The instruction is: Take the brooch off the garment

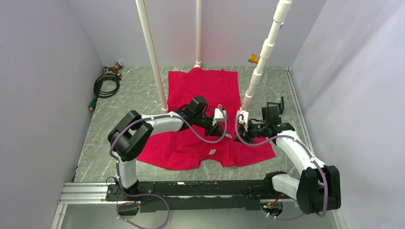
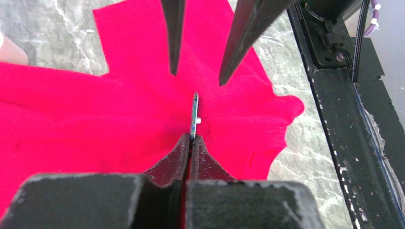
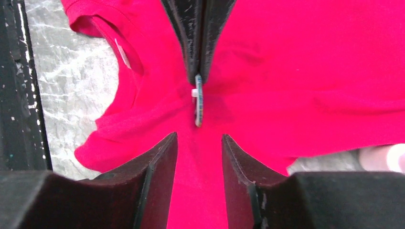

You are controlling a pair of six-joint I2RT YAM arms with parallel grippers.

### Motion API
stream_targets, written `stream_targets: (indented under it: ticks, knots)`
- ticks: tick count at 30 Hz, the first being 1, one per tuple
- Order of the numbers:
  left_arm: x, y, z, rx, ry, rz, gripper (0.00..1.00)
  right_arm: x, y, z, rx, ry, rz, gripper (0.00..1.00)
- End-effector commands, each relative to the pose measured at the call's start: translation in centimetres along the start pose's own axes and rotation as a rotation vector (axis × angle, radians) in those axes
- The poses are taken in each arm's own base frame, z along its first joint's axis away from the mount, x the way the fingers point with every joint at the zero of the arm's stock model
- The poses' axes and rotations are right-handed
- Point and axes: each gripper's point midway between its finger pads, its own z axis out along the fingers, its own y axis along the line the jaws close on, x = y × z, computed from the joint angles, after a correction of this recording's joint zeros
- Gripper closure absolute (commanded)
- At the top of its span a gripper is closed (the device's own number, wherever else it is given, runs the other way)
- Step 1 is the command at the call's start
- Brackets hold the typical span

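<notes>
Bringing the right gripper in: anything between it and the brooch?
Nothing visible. The brooch stands edge-on before the open right gripper, pinched from the far side by the left gripper; the garment lies beneath.

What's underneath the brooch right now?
Red garment fabric, gathered toward the brooch, which the left gripper pinches edge-on. A small white stub sticks from one face. Whether it is fastened to the cloth is hidden, as is the table beneath the fabric there.
</notes>
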Motion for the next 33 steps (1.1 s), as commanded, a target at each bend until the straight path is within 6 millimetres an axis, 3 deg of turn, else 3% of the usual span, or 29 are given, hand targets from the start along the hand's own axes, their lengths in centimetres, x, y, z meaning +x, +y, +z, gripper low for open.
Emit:
stream_targets:
  ticks: [1, 7, 8, 9, 11, 16, 21, 24, 29, 33]
  knots:
    - [-0.6, -0.5, -0.2, 0.037, 0.019, 0.015, 1.0, -1.5, -1.5, -1.9, 0.014, 0.06, -0.087, 0.56]
    - [-1.0, -0.6, -0.1, 0.051, 0.015, 0.001, 1.0, -6.8, -4.1, -5.0, 0.157, 0.005, -0.193, 0.38]
    - [-1.2, -0.7, -0.1, 0.055, 0.013, 0.001, 1.0, -7.8, -4.2, -5.4, 0.167, -0.011, -0.19, 0.29]
    - [-1.2, -0.7, -0.1, 0.058, 0.012, 0.002, 1.0, -8.7, -4.1, -5.5, 0.161, -0.031, -0.194, 0.07]
    - [-1.3, -0.7, -0.2, 0.058, 0.01, 0.007, 1.0, -9.8, -3.5, -5.5, 0.125, -0.074, -0.215, 0.0]
    - [-1.3, -0.8, -0.3, 0.067, 0.014, 0.009, 1.0, -11.3, -2.1, -5.0, 0.062, -0.162, -0.179, 0.0]
    - [-0.9, -0.8, -0.3, 0.082, 0.027, -0.026, 1.0, -8.2, 0.8, -4.7, -0.047, -0.065, -0.417, 0.02]
    - [-1.0, -0.9, -0.3, 0.093, 0.026, -0.03, 1.0, -7.0, -0.3, -4.4, 0.071, -0.063, -0.482, 0.12]
    - [-1.1, -0.8, -0.2, 0.098, 0.023, -0.05, 1.0, -6.6, -1.5, -3.6, 0.209, -0.097, -0.545, 0.42]
    - [-1.6, -0.5, -0.1, 0.08, 0.015, -0.056, 1.0, -5.9, -2.1, -2.7, 0.219, -0.07, -0.546, 0.52]
